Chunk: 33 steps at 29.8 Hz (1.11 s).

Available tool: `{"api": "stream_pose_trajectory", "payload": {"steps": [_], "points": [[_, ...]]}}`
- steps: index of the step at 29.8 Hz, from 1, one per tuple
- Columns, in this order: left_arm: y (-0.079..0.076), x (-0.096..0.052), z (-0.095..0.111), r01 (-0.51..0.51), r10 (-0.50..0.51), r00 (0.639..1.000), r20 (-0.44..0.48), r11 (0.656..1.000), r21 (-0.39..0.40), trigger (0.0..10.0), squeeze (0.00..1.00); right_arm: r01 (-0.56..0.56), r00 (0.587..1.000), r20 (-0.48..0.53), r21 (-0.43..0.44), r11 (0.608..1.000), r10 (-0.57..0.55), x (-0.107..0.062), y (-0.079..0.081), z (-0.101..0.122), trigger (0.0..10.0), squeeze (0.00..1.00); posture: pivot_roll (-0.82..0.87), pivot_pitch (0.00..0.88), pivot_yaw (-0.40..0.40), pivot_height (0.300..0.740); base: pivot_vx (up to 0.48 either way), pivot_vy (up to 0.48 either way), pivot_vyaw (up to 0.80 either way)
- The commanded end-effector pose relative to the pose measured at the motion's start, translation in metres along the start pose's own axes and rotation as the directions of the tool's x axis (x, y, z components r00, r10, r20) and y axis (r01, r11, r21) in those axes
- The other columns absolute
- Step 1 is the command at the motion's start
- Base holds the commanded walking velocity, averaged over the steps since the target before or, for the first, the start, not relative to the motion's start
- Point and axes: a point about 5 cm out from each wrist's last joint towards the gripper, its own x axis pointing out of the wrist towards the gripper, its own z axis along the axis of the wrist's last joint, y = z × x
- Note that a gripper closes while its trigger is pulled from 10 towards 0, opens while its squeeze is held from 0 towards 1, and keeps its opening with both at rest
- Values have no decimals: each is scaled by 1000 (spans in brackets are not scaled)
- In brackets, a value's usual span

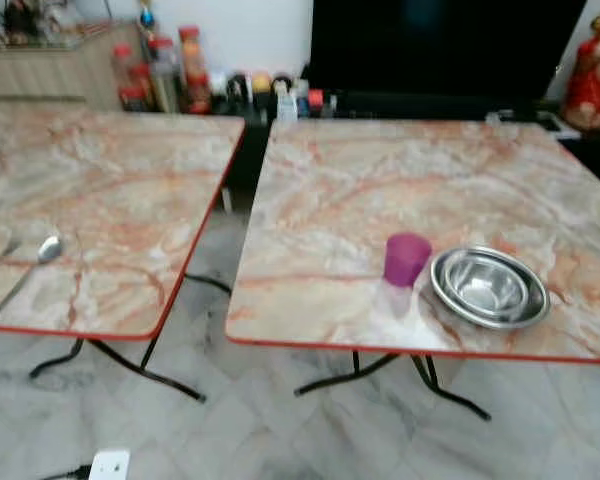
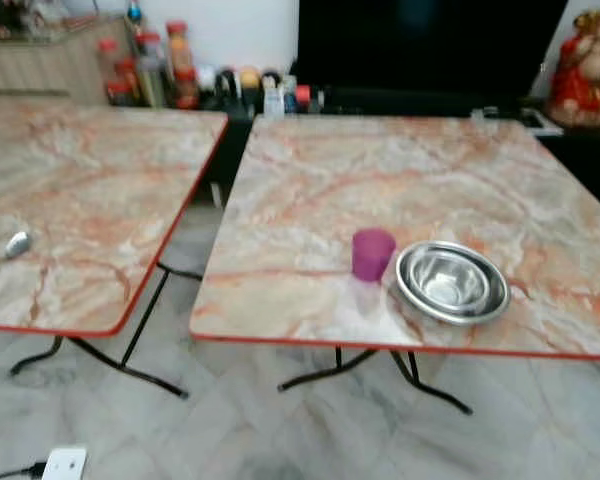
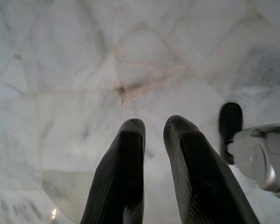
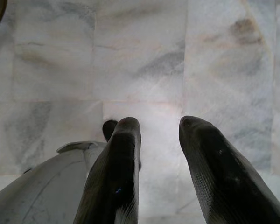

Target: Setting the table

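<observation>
Left gripper (image 3: 154,128) slightly parted, right gripper (image 4: 159,126) wider, both empty

Eye views: even, soft indoor light, moderately bright. Whole frame slightly blurred; far bottles (image 1: 160,70) smeared, no readable detail. Steel bowl (image 1: 489,287) carries pale glints; pale sheen on counter (image 1: 400,180) just in front of purple cup (image 1: 407,259). Dark screen (image 1: 440,45) at far side is near black. Wrist views: floor (image 3: 84,70) bright, washed-out; black fingers (image 3: 119,177) close, soft-focus, little surface detail.

Shiny metal bowl (image 1: 489,287), translucent plastic cup (image 1: 406,259), glossy marble-look tabletop (image 1: 380,190)
</observation>
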Motion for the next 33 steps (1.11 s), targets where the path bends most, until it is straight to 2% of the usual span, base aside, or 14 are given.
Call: {"api": "stream_pose_trajectory", "payload": {"steps": [1,12,17,20,33], "points": [[0,0,-1,-2,2,1000,-9,1000,1,10000,0,13,1000,12,9,1000,-13,-1,-4,1,10000,0,22,64,-11,740,0,0,0],[1,0,0,-8,8,1000,-9,1000,-3,10000,0,12,1000,14,21,1000,-12,0,-4,2,10000,0,27,68,-13,740,0,385,0],[1,0,0,-9,9,1000,-9,1000,-4,10000,0,8,1000,21,33,999,-9,0,-3,2,10000,0,27,67,-14,740,0,480,-800],[2,0,0,-9,9,1000,-8,1000,-5,10000,0,11,1000,19,14,1000,-11,0,-4,3,10000,0,27,67,-13,740,0,480,0],[2,0,1,-12,12,1000,-5,1000,-1,10000,0,6,999,41,34,999,-7,0,-2,3,10000,0,31,68,-9,740,0,480,0]]}}
